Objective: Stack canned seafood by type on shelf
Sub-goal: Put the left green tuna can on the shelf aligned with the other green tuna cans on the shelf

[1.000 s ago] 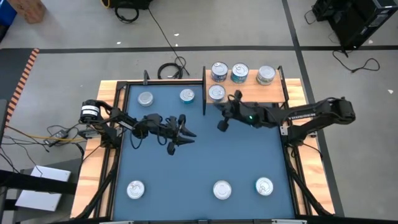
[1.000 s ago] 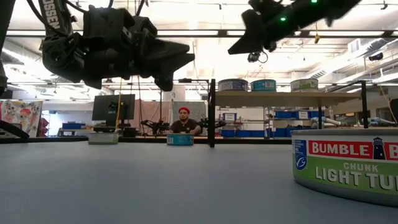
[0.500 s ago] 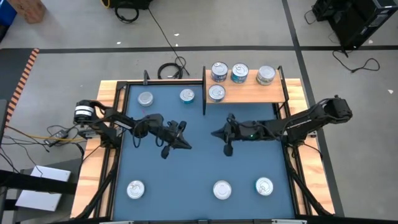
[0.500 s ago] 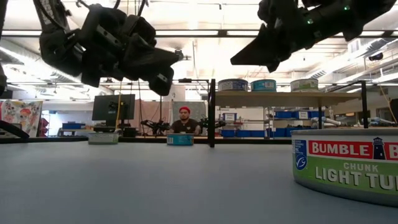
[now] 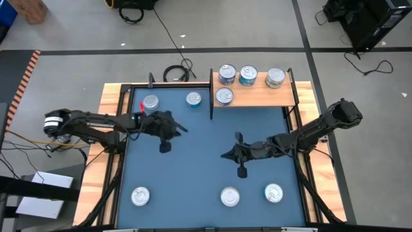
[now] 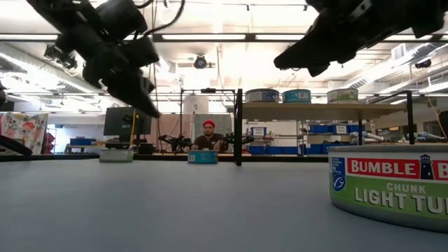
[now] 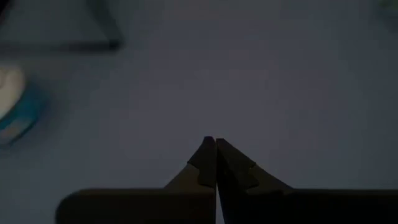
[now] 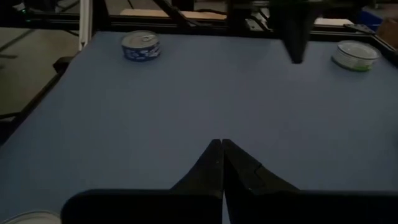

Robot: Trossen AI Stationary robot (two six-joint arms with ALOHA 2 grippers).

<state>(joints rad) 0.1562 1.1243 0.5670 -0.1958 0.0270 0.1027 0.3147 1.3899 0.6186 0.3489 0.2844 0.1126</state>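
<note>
Four tins of canned seafood [image 5: 248,75] stand on the wooden shelf [image 5: 257,98] at the table's far right. Two more [image 5: 150,102] [image 5: 193,98] rest on the blue mat's far left part. Three lie along its near edge [image 5: 140,196] [image 5: 230,196] [image 5: 273,193]; the near middle one looms large in the low view [image 6: 392,189]. My left gripper [image 5: 182,129] hangs shut and empty above the mat left of centre, its fingertips together [image 7: 216,149]. My right gripper [image 5: 223,155] hangs shut and empty above the mat's middle, fingertips together [image 8: 222,149].
Black frame rails and wooden strips [image 5: 112,96] border the blue mat [image 5: 206,174]. The shelf has thin black posts [image 5: 212,96]. The mat's centre between the two grippers is bare. In the low view a person [image 6: 207,140] sits in the room far beyond the table.
My left gripper has shut on nothing, drawn back toward the table's left edge and sunk, tipping from pointing down to a slant. My right gripper, staying shut, has swung from beside the shelf toward the near edge and sunk, ending above the mat's middle. No tin moved.
</note>
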